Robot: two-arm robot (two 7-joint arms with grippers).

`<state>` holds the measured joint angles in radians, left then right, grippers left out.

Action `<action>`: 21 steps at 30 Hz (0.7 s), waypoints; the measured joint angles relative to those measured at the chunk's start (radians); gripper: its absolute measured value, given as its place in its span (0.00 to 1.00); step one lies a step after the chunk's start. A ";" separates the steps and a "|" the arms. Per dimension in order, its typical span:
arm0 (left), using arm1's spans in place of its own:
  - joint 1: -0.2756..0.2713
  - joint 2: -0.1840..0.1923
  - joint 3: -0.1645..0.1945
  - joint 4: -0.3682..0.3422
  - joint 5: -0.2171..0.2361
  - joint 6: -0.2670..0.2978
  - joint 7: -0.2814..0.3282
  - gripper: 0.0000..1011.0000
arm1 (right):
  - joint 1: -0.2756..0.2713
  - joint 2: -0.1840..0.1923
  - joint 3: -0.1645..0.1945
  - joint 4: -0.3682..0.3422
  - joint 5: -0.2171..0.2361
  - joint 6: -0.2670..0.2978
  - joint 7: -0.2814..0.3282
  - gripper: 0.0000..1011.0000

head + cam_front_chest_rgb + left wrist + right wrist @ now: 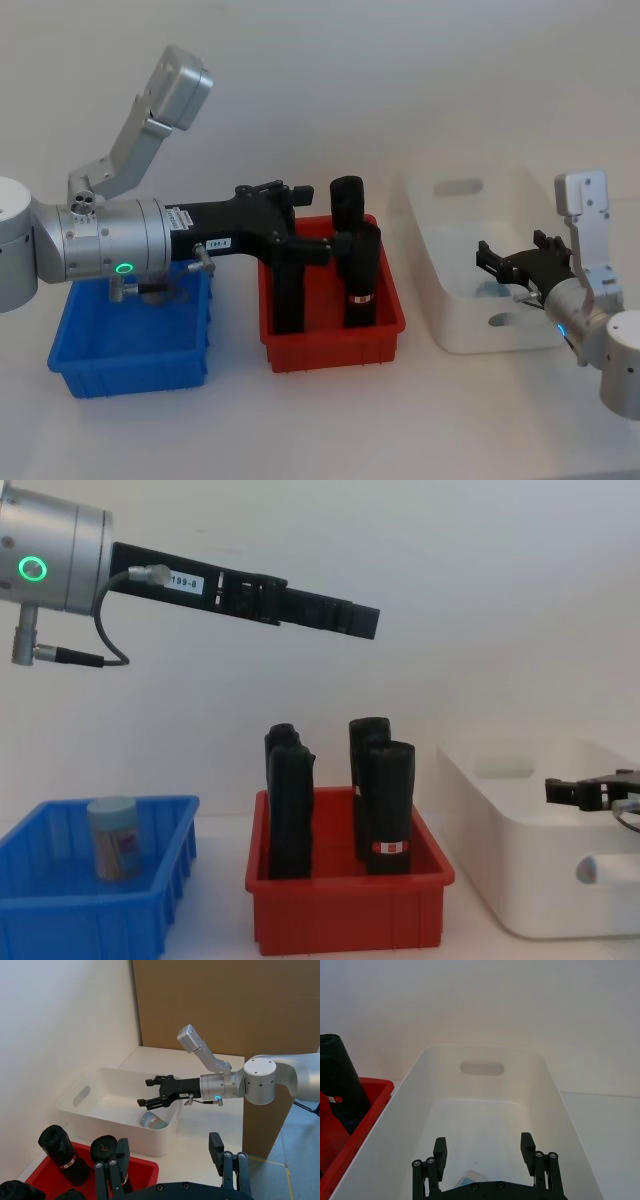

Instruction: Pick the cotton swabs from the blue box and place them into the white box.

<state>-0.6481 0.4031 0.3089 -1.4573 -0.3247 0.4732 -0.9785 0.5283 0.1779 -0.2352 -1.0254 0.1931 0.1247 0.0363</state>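
Observation:
One jar of cotton swabs [112, 837] stands upright in the blue box [60, 920] [130, 350]. Another jar [152, 1121] [490, 290] lies on its side in the white box [420, 215] [85, 1095] [420, 1090] near its front wall. My right gripper [482, 258] [144, 1093] [483, 1141] [555, 790] hovers open just above that lying jar, holding nothing. My left gripper [315, 217] [365, 622] [169, 1142] is raised high over the red bin, open and empty. In the head view the left arm covers much of the blue box.
A red bin [330, 350] [345, 920] with several tall black cylinders [385, 810] stands between the blue and white boxes. Bare white tabletop lies in front of all three bins. A white wall rises behind.

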 joint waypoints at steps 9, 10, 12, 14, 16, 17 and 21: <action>0.000 0.000 0.000 0.000 0.000 0.000 0.000 0.99 | -0.003 0.000 0.002 -0.005 -0.003 -0.016 0.004 0.99; 0.000 0.000 0.000 0.000 0.000 0.000 0.000 0.99 | -0.004 0.000 0.003 -0.007 -0.003 -0.018 0.004 0.99; 0.000 0.000 0.000 0.000 0.000 0.000 0.000 0.99 | -0.007 0.001 0.004 -0.014 -0.003 -0.024 0.004 0.99; 0.000 0.000 0.000 0.000 0.000 0.000 0.000 0.99 | -0.010 0.002 0.005 -0.021 -0.002 -0.031 0.003 0.99; 0.000 0.000 0.000 0.000 0.000 0.000 0.000 0.99 | -0.014 0.003 0.006 -0.029 -0.002 -0.037 0.003 0.99; 0.000 0.000 0.000 0.000 0.000 0.000 0.000 0.99 | -0.018 0.004 0.007 -0.036 -0.001 -0.043 0.002 0.99; 0.000 0.000 0.000 0.000 0.000 0.000 0.000 0.99 | -0.029 0.008 0.010 -0.061 0.002 -0.063 -0.004 0.99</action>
<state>-0.6481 0.4031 0.3089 -1.4573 -0.3247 0.4732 -0.9785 0.4988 0.1858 -0.2251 -1.0863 0.1951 0.0619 0.0321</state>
